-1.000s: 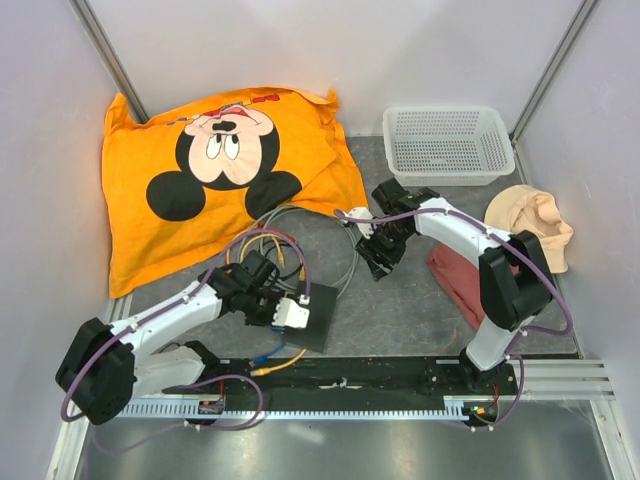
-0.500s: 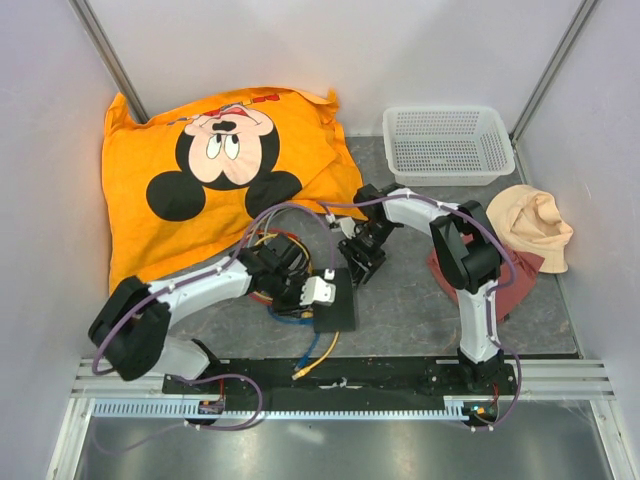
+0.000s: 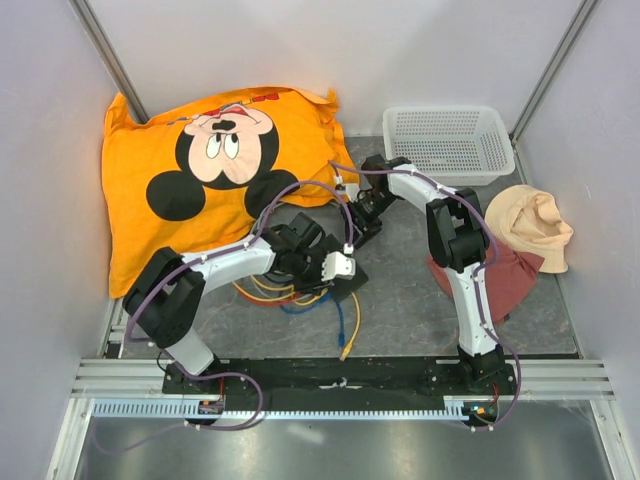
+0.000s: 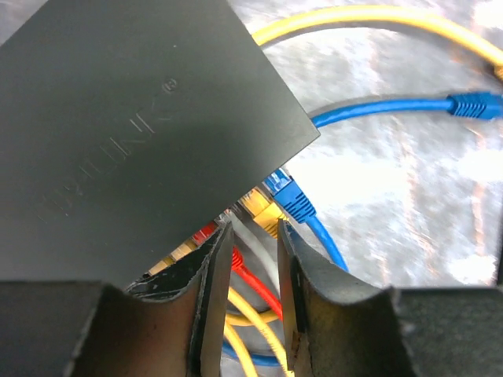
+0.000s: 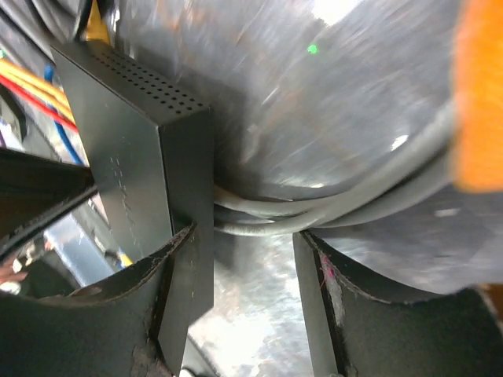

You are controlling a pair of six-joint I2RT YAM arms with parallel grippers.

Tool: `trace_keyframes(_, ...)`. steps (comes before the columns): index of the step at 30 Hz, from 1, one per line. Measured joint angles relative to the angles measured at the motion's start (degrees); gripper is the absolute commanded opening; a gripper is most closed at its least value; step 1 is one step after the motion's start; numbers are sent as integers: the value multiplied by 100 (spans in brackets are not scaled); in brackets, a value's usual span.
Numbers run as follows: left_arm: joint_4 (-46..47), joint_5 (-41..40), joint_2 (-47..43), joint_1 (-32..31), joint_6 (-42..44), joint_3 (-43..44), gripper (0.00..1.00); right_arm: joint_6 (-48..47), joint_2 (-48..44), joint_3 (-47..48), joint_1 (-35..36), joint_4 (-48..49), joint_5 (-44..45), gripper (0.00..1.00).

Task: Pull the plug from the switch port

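The switch (image 4: 141, 118) is a flat black box that fills the upper left of the left wrist view. Blue (image 4: 289, 196), yellow (image 4: 263, 210) and red (image 4: 228, 255) plugs sit along its lower edge. My left gripper (image 4: 253, 236) is at that edge, jaws narrow around a grey cable, with the red cable beside it. In the top view the left gripper (image 3: 332, 268) lies over the switch (image 3: 352, 272) at mid-table. My right gripper (image 5: 244, 259) is open at the switch's far end (image 5: 134, 165), its left finger (image 5: 169, 298) against the box and grey cables (image 5: 267, 220) crossing the gap.
Yellow, blue and red cables (image 3: 290, 295) lie in a tangle under the left arm. A loose blue plug (image 4: 471, 104) lies on the table. An orange Mickey cloth (image 3: 220, 170) lies at the back left and a white mesh basket (image 3: 447, 145) at the back right. Peach (image 3: 535, 225) and red (image 3: 500, 280) cloths lie at the right.
My left gripper and the switch have moved away from the near edge, up and right to mid-table, dragging the cables. My right gripper has moved back toward the orange cloth.
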Motion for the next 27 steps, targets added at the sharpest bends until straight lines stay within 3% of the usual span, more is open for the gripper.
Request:
trace_keyframes(6, 273, -317, 37, 131, -114, 251, 41, 48, 33, 111, -186, 240, -44, 64)
trace_keyframes(12, 603, -741, -763, 310, -487, 334, 52, 39, -389, -286, -369, 321, -146, 67)
trace_keyframes(18, 546, -807, -1799, 651, -1729, 448, 63, -219, -1921, -704, -549, 326, 181, 73)
trace_keyframes(20, 538, -767, -1969, 876, -2205, 433, 63, -197, -2743, -1069, -549, 721, 398, 81)
trace_keyframes(23, 514, -616, -1971, 1167, -2800, 374, 65, -96, -3783, -1720, -520, 1307, 553, 82)
trace_keyframes(27, 468, -221, -1777, 1523, -3672, 162, 69, 129, -3998, -2002, -295, 1644, 588, 82)
